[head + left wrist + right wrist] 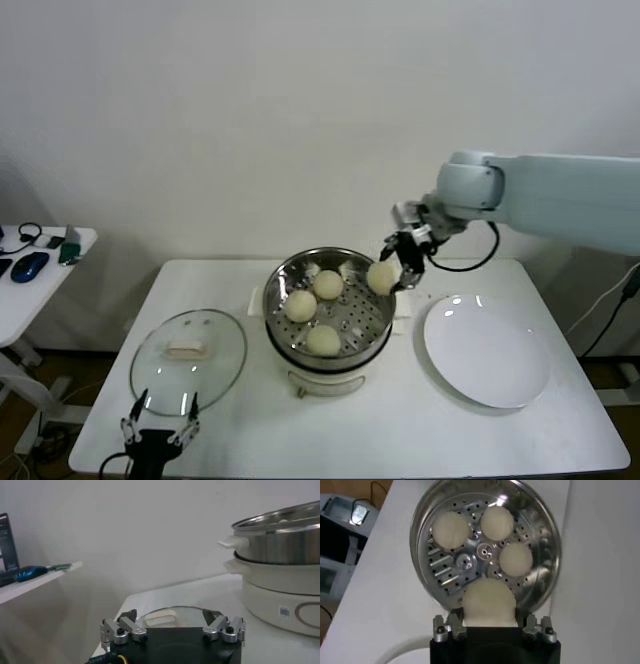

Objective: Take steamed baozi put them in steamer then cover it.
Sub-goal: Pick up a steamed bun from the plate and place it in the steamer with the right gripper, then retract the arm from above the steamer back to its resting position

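Observation:
The steamer stands mid-table on its cream pot base. Three steamed baozi lie in its basket. My right gripper is shut on a fourth baozi and holds it over the basket's right rim. In the right wrist view that baozi sits between the fingers above the perforated bottom. The cover, a glass lid with a cream handle, lies flat on the table to the left. My left gripper hangs open at the table's front edge, just before the cover.
A flat white plate lies to the right of the steamer. A small side table at far left carries a mouse and small items. The steamer's side handle juts toward the cover.

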Action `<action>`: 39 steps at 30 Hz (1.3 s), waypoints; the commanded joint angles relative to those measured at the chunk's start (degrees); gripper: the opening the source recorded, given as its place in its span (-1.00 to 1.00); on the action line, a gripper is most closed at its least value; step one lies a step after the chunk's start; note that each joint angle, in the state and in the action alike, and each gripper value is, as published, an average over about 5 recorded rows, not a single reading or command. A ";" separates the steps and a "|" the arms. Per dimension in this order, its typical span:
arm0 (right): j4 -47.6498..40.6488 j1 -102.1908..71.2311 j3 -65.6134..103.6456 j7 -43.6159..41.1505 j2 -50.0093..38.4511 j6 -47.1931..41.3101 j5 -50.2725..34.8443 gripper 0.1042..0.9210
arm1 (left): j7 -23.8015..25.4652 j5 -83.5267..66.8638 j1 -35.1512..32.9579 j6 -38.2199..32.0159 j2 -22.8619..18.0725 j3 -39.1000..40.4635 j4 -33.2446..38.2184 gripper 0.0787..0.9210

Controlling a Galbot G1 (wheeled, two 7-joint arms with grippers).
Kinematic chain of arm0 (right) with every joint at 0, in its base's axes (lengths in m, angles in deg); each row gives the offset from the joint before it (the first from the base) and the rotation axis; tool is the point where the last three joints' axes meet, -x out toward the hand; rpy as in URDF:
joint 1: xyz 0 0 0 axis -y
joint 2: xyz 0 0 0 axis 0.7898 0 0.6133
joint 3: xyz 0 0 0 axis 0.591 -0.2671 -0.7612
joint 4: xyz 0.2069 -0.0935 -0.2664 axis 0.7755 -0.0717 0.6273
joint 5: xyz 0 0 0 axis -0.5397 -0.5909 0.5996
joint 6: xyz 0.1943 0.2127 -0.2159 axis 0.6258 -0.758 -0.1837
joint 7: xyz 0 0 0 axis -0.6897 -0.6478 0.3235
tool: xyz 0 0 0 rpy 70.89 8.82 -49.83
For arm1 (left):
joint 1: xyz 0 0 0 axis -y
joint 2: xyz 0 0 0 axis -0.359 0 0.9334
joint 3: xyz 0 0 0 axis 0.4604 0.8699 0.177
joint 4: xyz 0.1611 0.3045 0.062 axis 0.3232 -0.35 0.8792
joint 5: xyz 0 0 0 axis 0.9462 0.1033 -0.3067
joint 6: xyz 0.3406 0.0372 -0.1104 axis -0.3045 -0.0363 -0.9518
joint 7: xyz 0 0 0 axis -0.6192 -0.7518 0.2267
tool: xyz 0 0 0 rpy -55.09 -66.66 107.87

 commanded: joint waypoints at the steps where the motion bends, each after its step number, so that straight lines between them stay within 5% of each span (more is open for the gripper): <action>1: -1.34 -10.08 1.88 4.00 5.87 -2.89 2.20 0.39 | -0.11 -1.17 0.11 1.48 -0.10 -0.01 0.31 0.77; 19: -8.38 -13.42 3.32 4.84 9.29 -2.08 5.49 0.41 | -0.32 -2.12 0.13 2.68 -0.07 -0.16 0.48 0.77; 27: -6.80 -8.06 3.09 1.91 7.00 0.13 2.58 0.74 | -1.02 -2.01 0.20 3.07 0.05 -0.30 0.87 0.77; 33: -5.03 -0.82 3.98 0.19 0.46 0.48 -4.49 0.76 | -1.10 -2.60 -0.01 4.02 0.28 0.28 2.08 0.77; 39: -2.33 -2.70 11.78 15.78 -9.96 -2.14 -14.96 0.76 | -0.61 -7.03 0.68 5.12 1.25 0.59 3.86 0.77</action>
